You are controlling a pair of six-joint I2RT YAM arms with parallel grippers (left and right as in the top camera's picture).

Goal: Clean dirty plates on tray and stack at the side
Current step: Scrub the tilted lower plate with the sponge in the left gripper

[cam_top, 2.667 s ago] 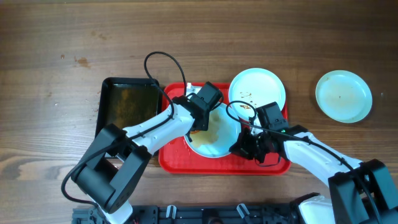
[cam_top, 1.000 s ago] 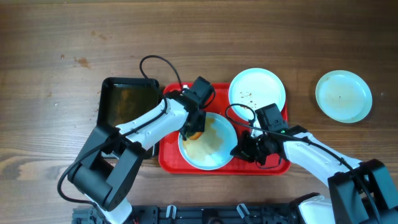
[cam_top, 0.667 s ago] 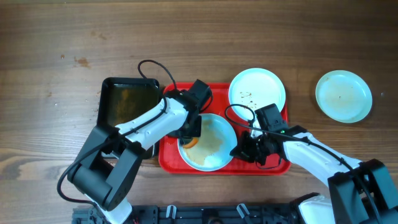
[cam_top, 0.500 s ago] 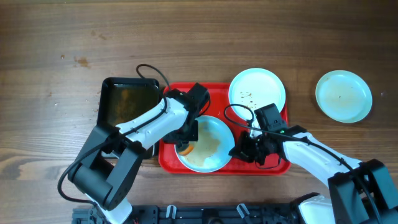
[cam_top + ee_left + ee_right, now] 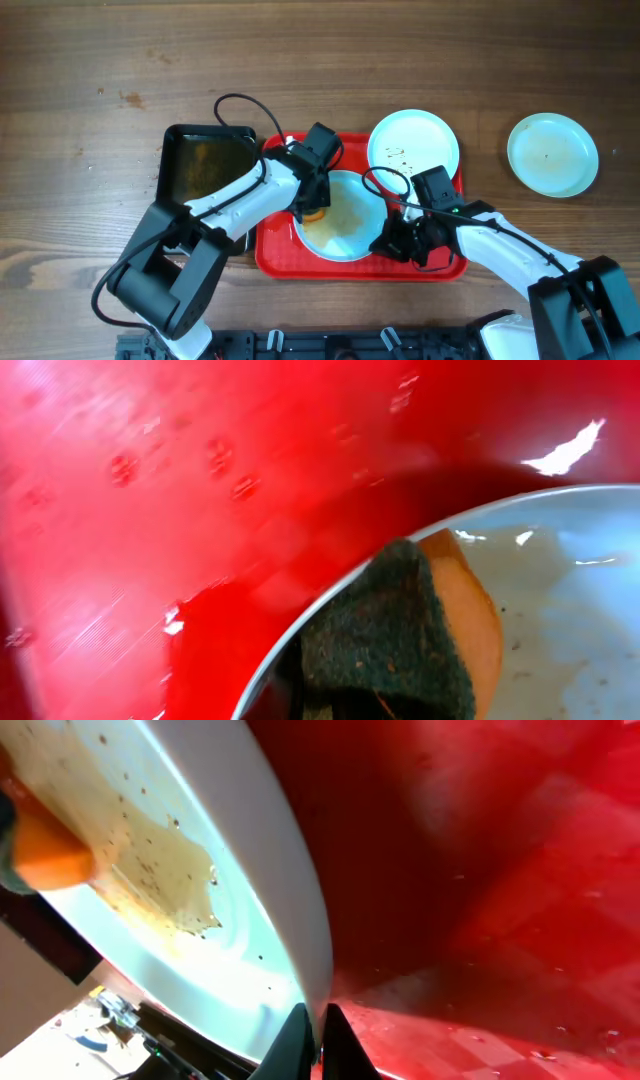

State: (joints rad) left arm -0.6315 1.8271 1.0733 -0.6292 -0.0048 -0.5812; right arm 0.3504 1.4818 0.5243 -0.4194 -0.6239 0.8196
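Observation:
A pale mint plate (image 5: 345,222) smeared with brown residue is held tilted over the red tray (image 5: 275,255). My right gripper (image 5: 391,243) is shut on its right rim; the right wrist view shows the fingertips (image 5: 296,1038) pinching the plate (image 5: 200,930) edge above the tray (image 5: 500,870). My left gripper (image 5: 313,205) is shut on an orange sponge with a dark scouring side (image 5: 400,635), pressed on the plate (image 5: 570,590) at its left edge. A second, speckled plate (image 5: 414,143) lies in the tray's far right corner. A third plate (image 5: 552,154) rests on the table to the right.
A black rectangular pan (image 5: 205,165) with brownish liquid sits directly left of the tray, touching it. The left arm's cable (image 5: 240,105) loops above the pan. Bare wooden table (image 5: 100,60) surrounds everything.
The left gripper swept the sponge down to the plate's lower left rim and back up to its upper left. The plate shifted left, then right again. The right grip stayed put.

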